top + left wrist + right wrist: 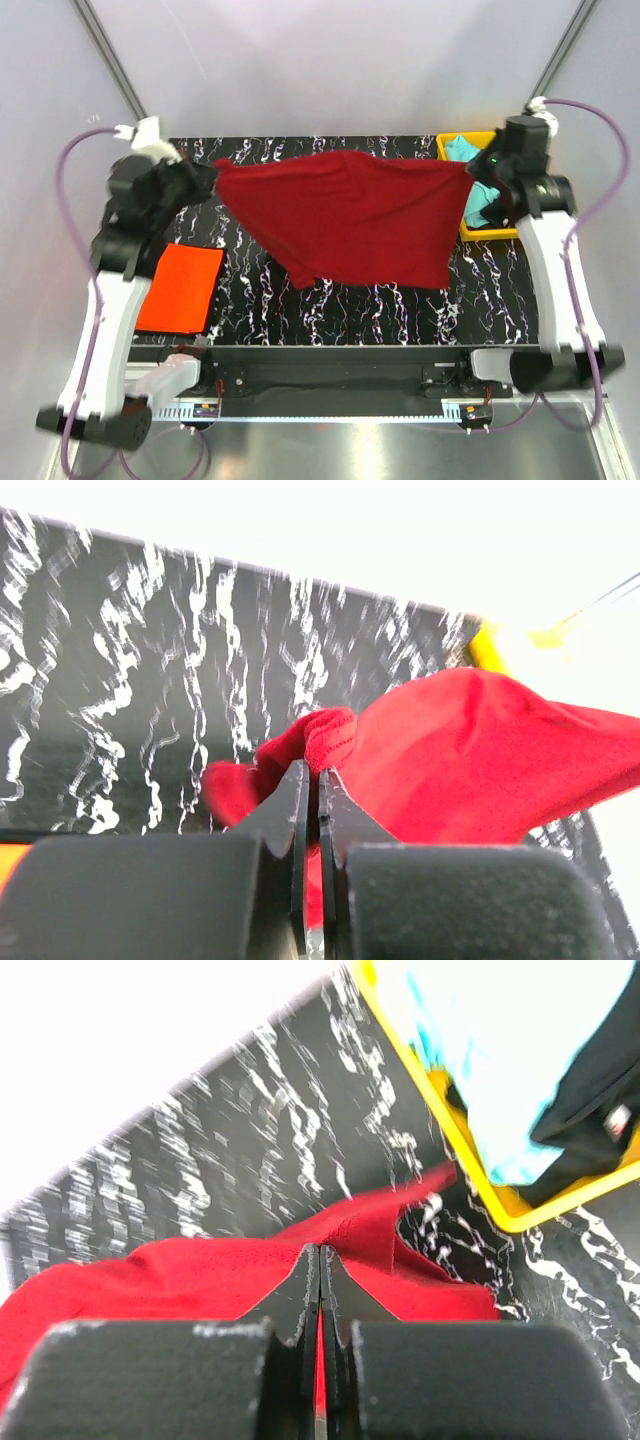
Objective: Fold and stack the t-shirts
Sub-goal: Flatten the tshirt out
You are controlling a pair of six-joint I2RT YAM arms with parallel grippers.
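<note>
left gripper (312,780) + right gripper (320,1256) clamped on dark red t-shirt (350,215), over black white-veined tabletop (350,300); orange t-shirt (182,288) flat at left; white walls (320,60).

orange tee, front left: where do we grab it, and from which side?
The orange tee lies flat, a folded rectangle, so only an edge offers a pinch. Likely best: its right long edge, approached low from the middle of the table. The left edge is crowded by the left arm.

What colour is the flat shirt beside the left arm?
The shirt is bright orange; top view shows it best.
</note>
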